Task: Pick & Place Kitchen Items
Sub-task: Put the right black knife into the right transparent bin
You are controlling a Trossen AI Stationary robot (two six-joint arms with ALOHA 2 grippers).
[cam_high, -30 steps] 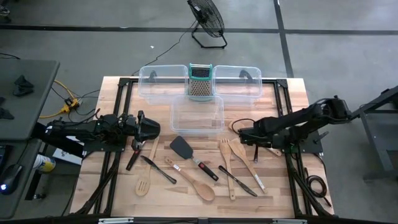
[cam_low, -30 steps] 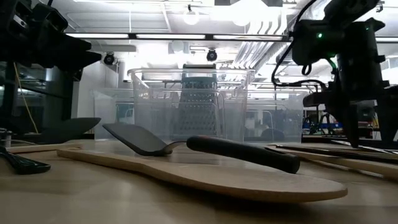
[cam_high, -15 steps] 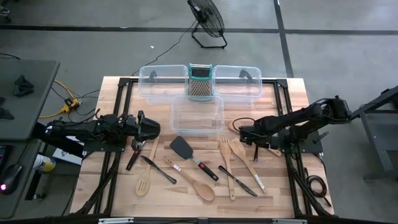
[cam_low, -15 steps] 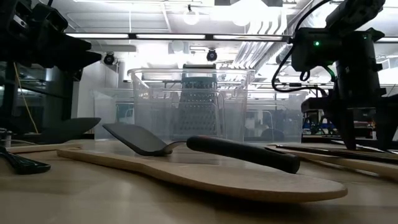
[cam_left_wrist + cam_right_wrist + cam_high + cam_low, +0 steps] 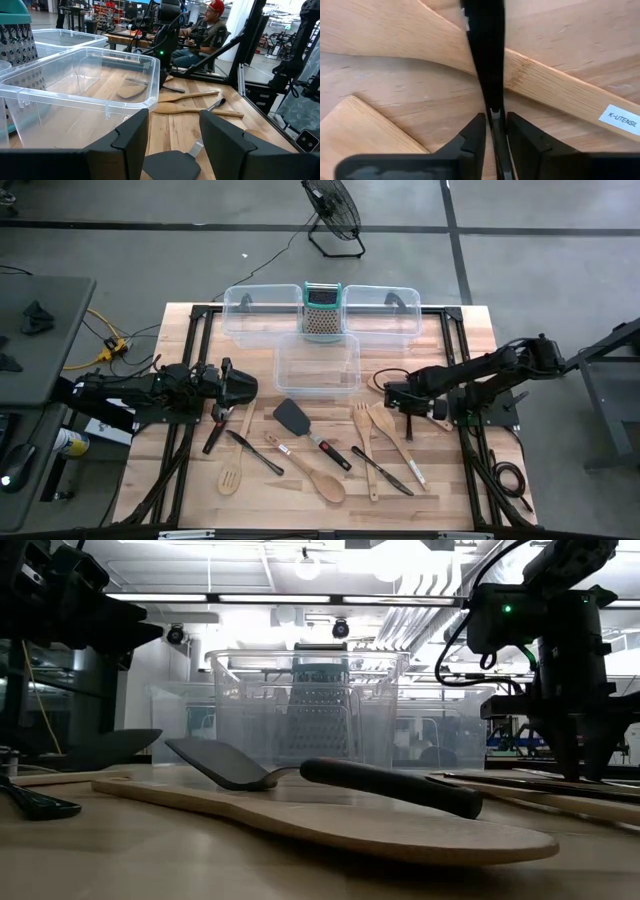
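Several wooden and black utensils lie flat on the table, among them a black turner, a wooden spoon and a wooden spatula. My right gripper points down at the table's right middle, shut on a thin black-handled tool that lies across a labelled wooden handle. My left gripper waits open at the table's left, level, above and to the left of the turner's blade, holding nothing. My right gripper pinches the tool's thin neck, just past the end of its black handle, between its two fingers. The fingers come from above, pointing down, and lie across the tool. The tool still rests on the wooden handle and the table.
Three clear bins stand at the table's far middle, with a teal-topped box grater between the two far ones. A person sits beyond the table. Bare wood lies along the table's near edge and near the far right corner.
My right gripper has come down a little toward the table and shut on the thin black-handled tool. The tool and the other utensils lie where they were.
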